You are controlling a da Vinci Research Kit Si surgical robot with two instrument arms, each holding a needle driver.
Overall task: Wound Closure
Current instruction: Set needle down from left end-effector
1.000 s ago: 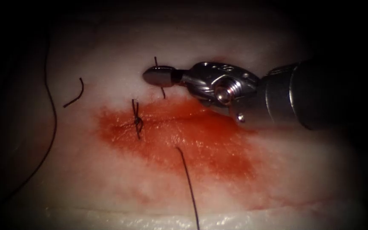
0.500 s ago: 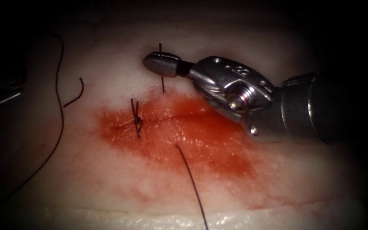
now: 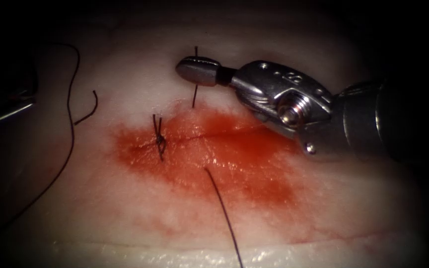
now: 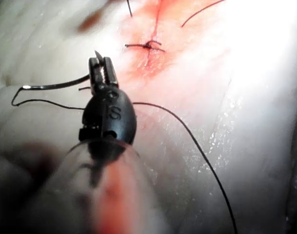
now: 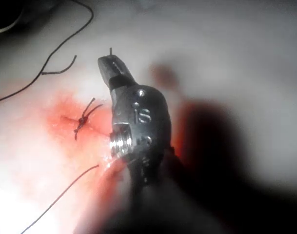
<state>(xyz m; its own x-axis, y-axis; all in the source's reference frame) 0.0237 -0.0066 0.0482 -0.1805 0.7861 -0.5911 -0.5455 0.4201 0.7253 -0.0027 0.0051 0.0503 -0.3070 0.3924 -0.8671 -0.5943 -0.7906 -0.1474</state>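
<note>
On the tissue [image 3: 125, 208], the cut [image 3: 214, 135] lies in a red stain, with one tied stitch [image 3: 160, 141] at its left end. My right tool [image 3: 199, 71] reaches in over the far edge of the stain. Its jaws look shut on a short upright thread end [image 3: 194, 97] that rises from the tissue. From the near side of the stain another thread strand [image 3: 222, 213] runs toward the front edge. My left tool [image 4: 102, 68] is shut on the curved needle [image 4: 55, 85], gripping it toward one end. The needle is clear of the tissue and trails thread [image 4: 187, 141].
A long thread [image 3: 70, 124] loops over the tissue's left side. Beside it lies a short loose cut piece of thread [image 3: 88, 111]. A faint metal glint [image 3: 11, 113] sits at the dark left edge. The tissue's front edge [image 3: 175, 255] runs below.
My right tool has moved up and to the right, drawing the short thread end straighter and higher. The long thread loop on the left has shifted rightward.
</note>
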